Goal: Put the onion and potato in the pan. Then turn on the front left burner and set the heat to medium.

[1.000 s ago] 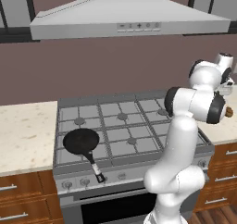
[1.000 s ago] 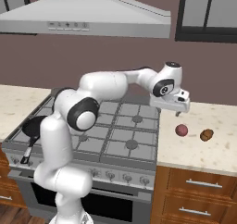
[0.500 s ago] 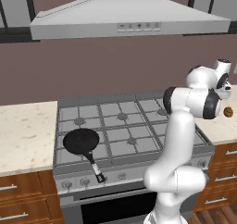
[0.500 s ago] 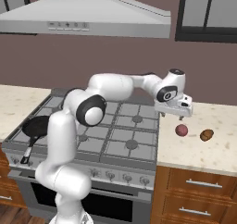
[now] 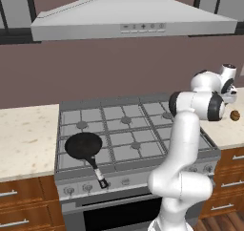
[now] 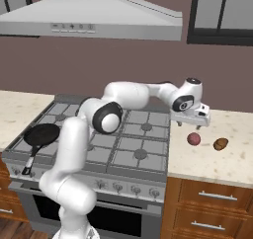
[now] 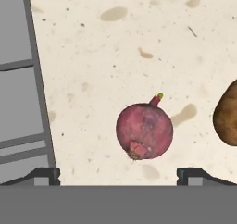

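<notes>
Left base view: arm has dipped only slightly since a second ago; wrist now reaches over the right tabletop [image 5: 224,130], with the potato [image 5: 234,115] showing just beside it. Pan [image 5: 84,145] sits over the front left burner, nothing in it.

Right base view: pincer [image 6: 194,126] has come down and across, now hovering just above and left of the onion [image 6: 193,139]; potato [image 6: 221,144] lies near the onion, apart from it, both on the tabletop. Front left burner [image 6: 43,133] is under the pan.

Hand view: onion [image 7: 144,131] lies between the two dark fingertips [image 7: 44,176], jaws spread wide, nothing held. Judgement: approach nearly aligned; onion pickup comes next, descent outstanding.
</notes>
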Robot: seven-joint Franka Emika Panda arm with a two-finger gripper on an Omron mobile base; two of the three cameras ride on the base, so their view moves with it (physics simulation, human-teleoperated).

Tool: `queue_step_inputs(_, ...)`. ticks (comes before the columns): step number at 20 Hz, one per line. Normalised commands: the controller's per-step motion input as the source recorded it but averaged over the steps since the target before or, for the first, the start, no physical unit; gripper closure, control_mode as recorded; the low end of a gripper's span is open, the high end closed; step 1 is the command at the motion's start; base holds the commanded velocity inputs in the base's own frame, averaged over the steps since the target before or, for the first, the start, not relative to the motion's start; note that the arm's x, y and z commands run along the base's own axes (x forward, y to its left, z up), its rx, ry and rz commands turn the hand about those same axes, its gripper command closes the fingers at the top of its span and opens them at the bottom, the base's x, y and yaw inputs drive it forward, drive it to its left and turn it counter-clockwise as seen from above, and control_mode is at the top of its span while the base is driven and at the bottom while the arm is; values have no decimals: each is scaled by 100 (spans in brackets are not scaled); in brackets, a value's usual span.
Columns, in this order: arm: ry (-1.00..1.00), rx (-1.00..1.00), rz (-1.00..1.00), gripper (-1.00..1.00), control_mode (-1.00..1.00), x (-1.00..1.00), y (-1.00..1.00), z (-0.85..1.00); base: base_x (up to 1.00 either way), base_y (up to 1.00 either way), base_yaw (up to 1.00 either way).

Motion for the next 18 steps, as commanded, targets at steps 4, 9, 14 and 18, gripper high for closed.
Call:
queue_step_inputs(4,0,0,0,-100,-100,20,-32,-4,0,0,0)
queue_step_inputs(9,0,0,0,-100,-100,16,-25,-5,0,0,0)
queue_step_inputs(14,0,0,1,-100,-100,2,-6,-6,0,0,0)
queue_step_inputs(18,3,3,3,-100,-100,-1,3,-23,0,0,0)
